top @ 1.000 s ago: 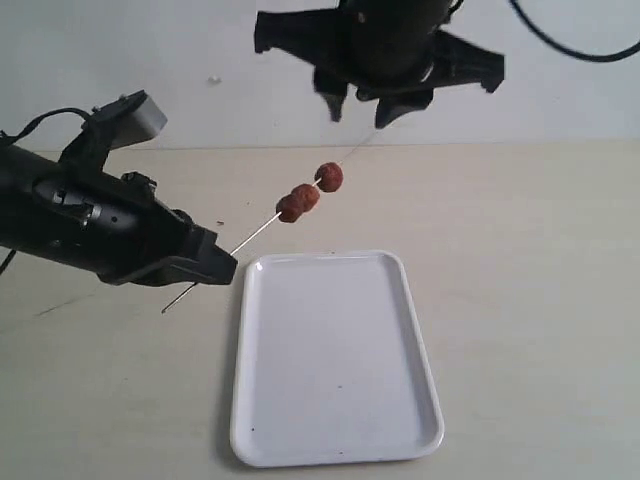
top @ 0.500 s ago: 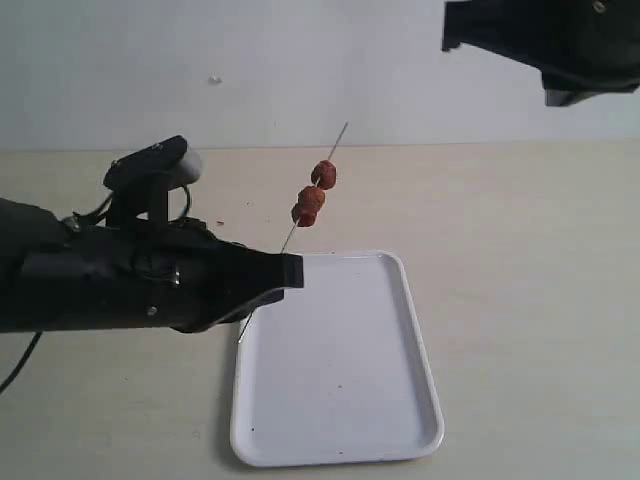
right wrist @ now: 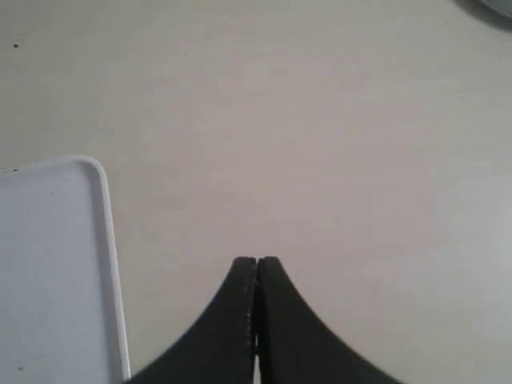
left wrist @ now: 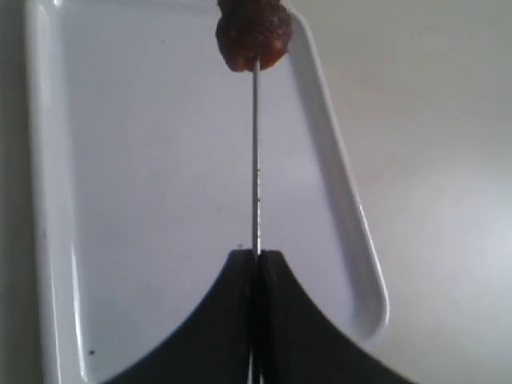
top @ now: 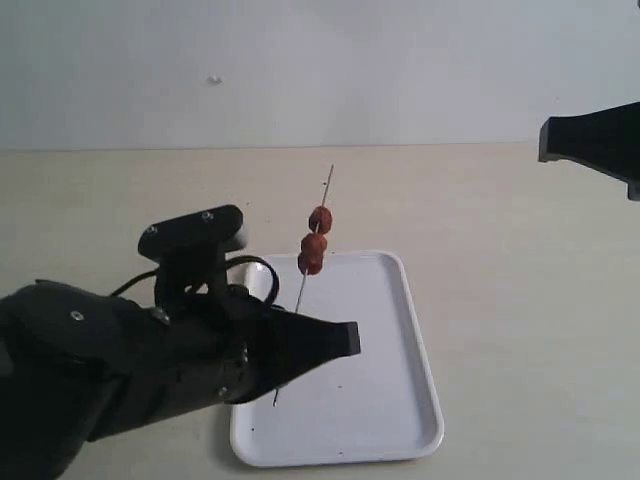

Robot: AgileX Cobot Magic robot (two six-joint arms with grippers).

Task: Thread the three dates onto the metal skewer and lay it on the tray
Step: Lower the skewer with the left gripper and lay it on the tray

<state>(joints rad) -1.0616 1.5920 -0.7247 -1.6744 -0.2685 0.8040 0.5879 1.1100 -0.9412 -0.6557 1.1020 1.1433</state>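
Three dates [top: 314,240] sit threaded in a row on the thin metal skewer [top: 303,285], which slants up over the far left part of the white tray [top: 400,400]. My left gripper [top: 345,338] is shut on the skewer's lower end above the tray. In the left wrist view the skewer [left wrist: 255,160] runs straight out from the closed gripper [left wrist: 255,254] to the nearest date [left wrist: 252,36], with the tray [left wrist: 120,200] beneath. My right gripper [right wrist: 256,261] is shut and holds nothing, over bare table beside the tray's corner [right wrist: 96,172]; its arm [top: 595,140] shows at the exterior view's right edge.
The beige tabletop [top: 520,280] surrounds the tray, with a pale wall [top: 300,70] behind. My bulky left arm [top: 120,370] covers the tray's near left edge in the exterior view.
My left gripper has carried the skewer with the dates right and forward over the tray, tilting it steeper. The right arm has pulled away to the right edge.
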